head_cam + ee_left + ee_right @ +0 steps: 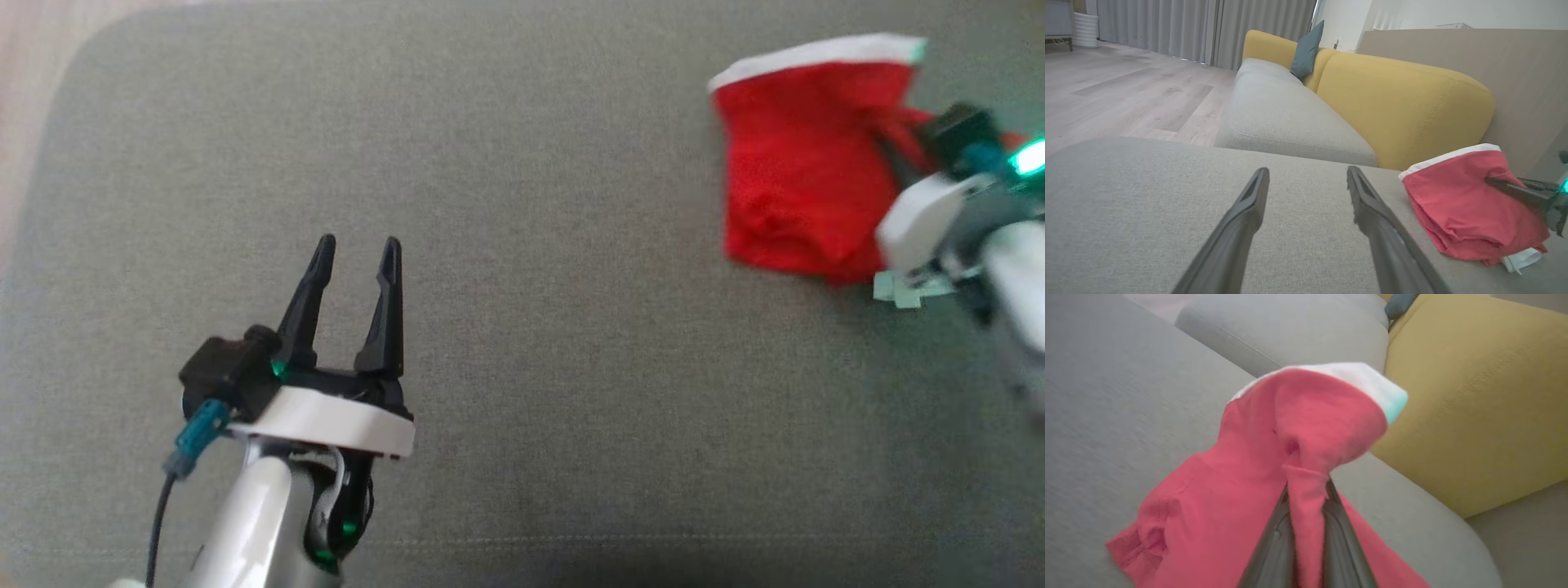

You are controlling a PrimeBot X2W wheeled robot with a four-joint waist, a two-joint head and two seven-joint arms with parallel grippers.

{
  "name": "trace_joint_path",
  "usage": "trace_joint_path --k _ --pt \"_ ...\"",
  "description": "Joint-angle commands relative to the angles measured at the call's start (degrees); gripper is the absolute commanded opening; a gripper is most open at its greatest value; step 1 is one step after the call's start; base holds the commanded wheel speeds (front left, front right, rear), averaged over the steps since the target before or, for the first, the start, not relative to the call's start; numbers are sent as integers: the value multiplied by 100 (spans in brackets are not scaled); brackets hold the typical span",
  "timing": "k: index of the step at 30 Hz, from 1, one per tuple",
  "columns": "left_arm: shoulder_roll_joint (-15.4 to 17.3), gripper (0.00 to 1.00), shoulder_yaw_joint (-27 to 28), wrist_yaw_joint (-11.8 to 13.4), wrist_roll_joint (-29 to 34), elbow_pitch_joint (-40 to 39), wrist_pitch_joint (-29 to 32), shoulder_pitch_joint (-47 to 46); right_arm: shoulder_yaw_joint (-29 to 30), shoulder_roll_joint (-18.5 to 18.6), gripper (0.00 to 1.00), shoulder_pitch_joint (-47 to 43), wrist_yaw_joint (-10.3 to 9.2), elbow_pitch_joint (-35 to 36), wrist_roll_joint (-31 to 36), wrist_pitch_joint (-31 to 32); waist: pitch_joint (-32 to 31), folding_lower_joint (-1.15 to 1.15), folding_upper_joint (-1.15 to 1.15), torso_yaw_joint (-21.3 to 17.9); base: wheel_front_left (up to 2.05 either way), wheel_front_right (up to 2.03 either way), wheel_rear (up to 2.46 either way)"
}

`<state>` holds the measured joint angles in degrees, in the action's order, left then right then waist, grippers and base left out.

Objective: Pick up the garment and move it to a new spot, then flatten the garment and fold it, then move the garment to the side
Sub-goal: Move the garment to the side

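Pinching a ridge of the red garment [1220, 490], the right gripper [1306, 490] should lift slowly so nothing slips. The left gripper [355, 249], fingers spread, stands well apart from it.

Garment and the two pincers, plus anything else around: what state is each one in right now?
Garment: bunched on the grey seat, one fold pinched.
Left pincer: open, empty.
Right pincer: shut on the garment.
Pillow: propped against the yellow sofa.
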<state>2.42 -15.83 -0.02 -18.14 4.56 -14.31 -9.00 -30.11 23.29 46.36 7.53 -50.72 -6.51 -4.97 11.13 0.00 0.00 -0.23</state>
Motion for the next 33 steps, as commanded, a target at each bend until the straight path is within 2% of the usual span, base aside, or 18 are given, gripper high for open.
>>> trace_joint_path --k 1,7,10,12,17,21,30,31,32,33 --pt "45 100 194 -23 68 -220 -69 -330 -165 373 0 199 -4 272 -38 167 172 0 0 -73 0 0 0" --pt "45 100 209 -97 46 -226 -69 -515 -686 1414 0 316 -4 869 -390 893 455 0 0 -29 0 0 0" --pt "45 100 286 -123 30 -232 -69 -589 -745 1951 0 270 -4 1261 -622 1401 579 0 0 -16 0 0 0" --pt "45 100 325 -136 32 -240 -69 -606 -682 2142 0 225 -4 1435 -695 1625 629 0 0 -22 0 0 0" --pt "45 100 372 -155 46 -251 -69 -633 -451 2341 0 81 -4 1800 -844 2005 698 0 0 -47 0 0 0" --pt "45 100 382 -177 53 -231 -69 -679 -259 2476 0 -64 -4 2233 -716 2273 728 0 0 -74 0 0 0" --pt "45 100 380 -187 52 -224 -69 -703 311 2501 0 -543 -4 2928 -520 2589 736 0 0 -124 0 0 0" --pt "45 100 382 -191 53 -219 -69 -704 391 2470 27 -591 -4 2975 -514 2614 739 0 0 -127 0 0 0" --pt "45 100 384 -195 54 -215 -69 -706 474 2435 79 -638 -4 3024 -503 2630 740 0 0 -128 0 0 0" --pt "45 100 386 -198 55 -209 -69 -708 553 2403 100 -682 -4 3063 -490 2642 740 0 0 -129 0 0 0"
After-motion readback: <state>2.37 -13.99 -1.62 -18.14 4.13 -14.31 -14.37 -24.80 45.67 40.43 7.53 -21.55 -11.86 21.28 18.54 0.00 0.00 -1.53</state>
